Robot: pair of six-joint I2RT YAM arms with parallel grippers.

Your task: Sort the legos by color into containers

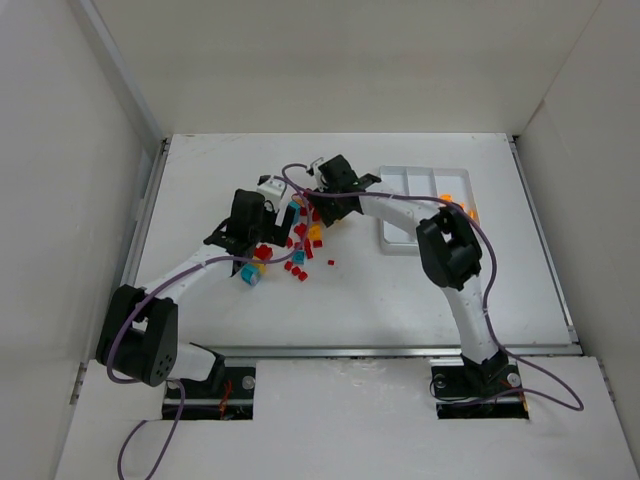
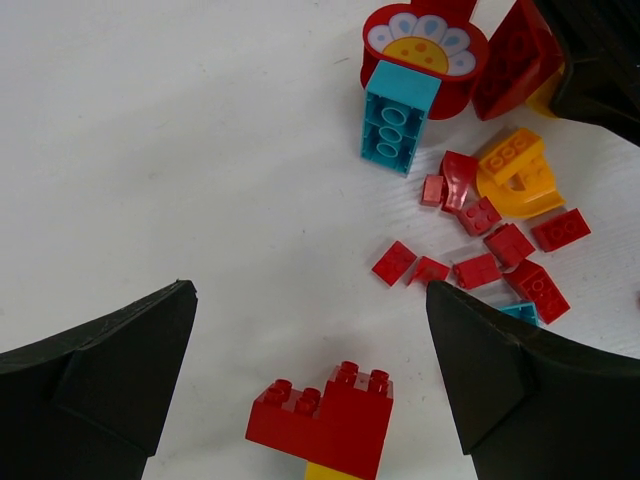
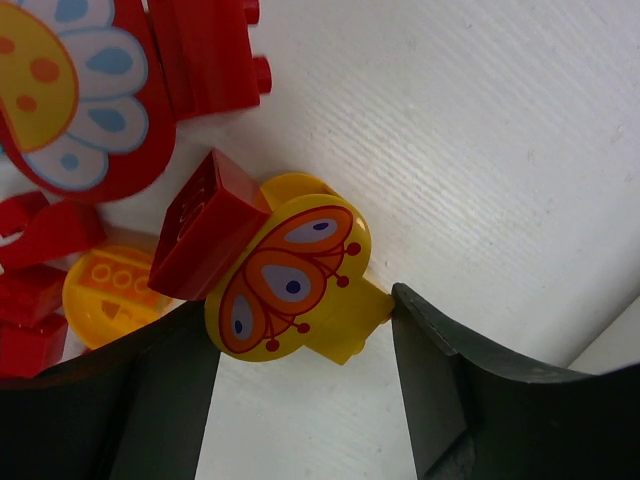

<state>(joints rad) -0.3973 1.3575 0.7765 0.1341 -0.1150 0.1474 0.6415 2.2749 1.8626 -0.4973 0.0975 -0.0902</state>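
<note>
Looking at the top cam: legos (image 1: 300, 245) are mostly heaped mid-tabletop (image 1: 380, 300) between the two arms, w/ a few strays around. Tray (image 1: 410, 172) sits to the right of the heap, towards the back. There are some orange bits in its right-end compartment, and the right arm hides part of the tray.

Right hand (image 3: 300, 320) is down at the heap w/ one finger on each side of a yellow butterfly piece (image 3: 295, 280) lying on the tabletop. Both fingers look right up against it, but can't tell if it's really clamped or just touching. A red block (image 3: 210, 225) leans on the butterfly's top-left edge, and a big red flower piece (image 3: 60, 90) is just past that.

Left hand (image 2: 310, 300) is wide apart, holding nothing, well above the tabletop at the left side of the heap. A red brick (image 2: 325, 410) sits below its fingers, touching neither. Further out there's a teal brick (image 2: 400, 115) against the flower piece, a yellow curved piece (image 2: 520, 175), and a scatter of small red bits (image 2: 480, 250).
</note>
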